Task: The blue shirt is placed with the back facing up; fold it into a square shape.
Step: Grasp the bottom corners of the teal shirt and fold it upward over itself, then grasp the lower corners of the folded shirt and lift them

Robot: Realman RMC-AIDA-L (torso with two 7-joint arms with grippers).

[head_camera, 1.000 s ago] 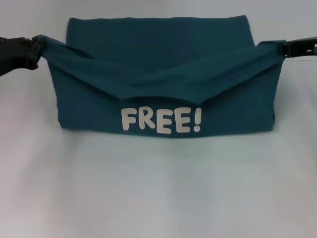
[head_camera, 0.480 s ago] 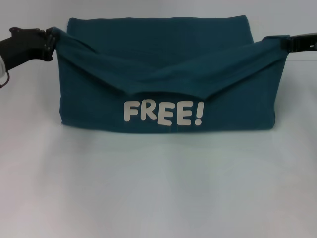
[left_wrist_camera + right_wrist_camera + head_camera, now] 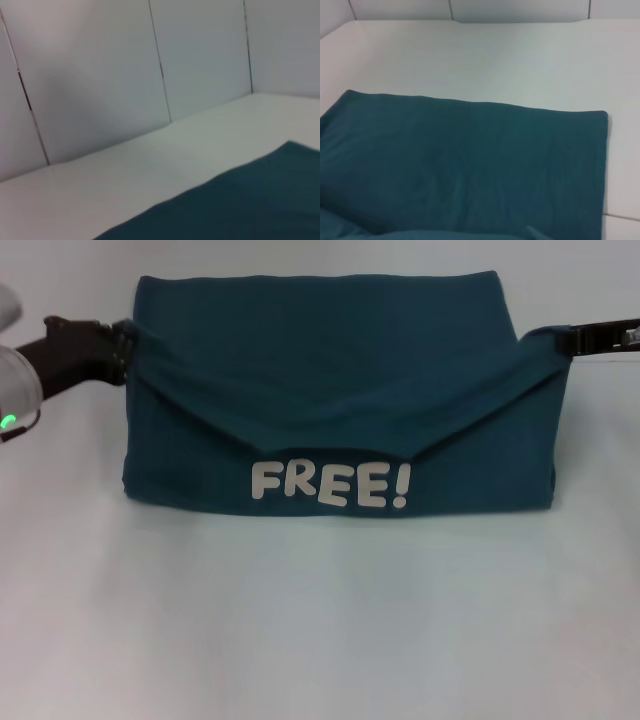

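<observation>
**A:** Start nearest the robot. What lies there?

**B:** Bare pale counter [image 3: 320,620] fills the near part of the head view. Beyond it sits the blue shirt [image 3: 330,370], partly folded into a wide band lying across the middle of the counter.

**A:** The shirt is described as plain. Is it?

**B:** No. White lettering [image 3: 329,483] reading "FREE!" shows on the near face of the fold, just above its near edge.

**A:** How does the cloth lie above the lettering?

**B:** A raised layer dips in a shallow V toward the lettering and climbs to both outer corners. Each corner is drawn up and outward to a claw.

**A:** The left claw?

**B:** The left claw [image 3: 122,340] is at the shirt's left upper corner, pressed together on the fabric there; the dark arm runs off to the left edge, and a small green light [image 3: 8,422] glows on its pale housing.

**A:** And the right one?

**B:** The right claw [image 3: 568,340] is at the right upper corner, pinching the cloth, which peaks into it.

**A:** What is farther back?

**B:** The shirt's far edge runs straight across, flat on the counter. The right wrist view shows that flat far layer with a square corner. The left wrist view shows an edge of teal cloth, then counter, then a pale panelled wall [image 3: 125,65] behind.
</observation>
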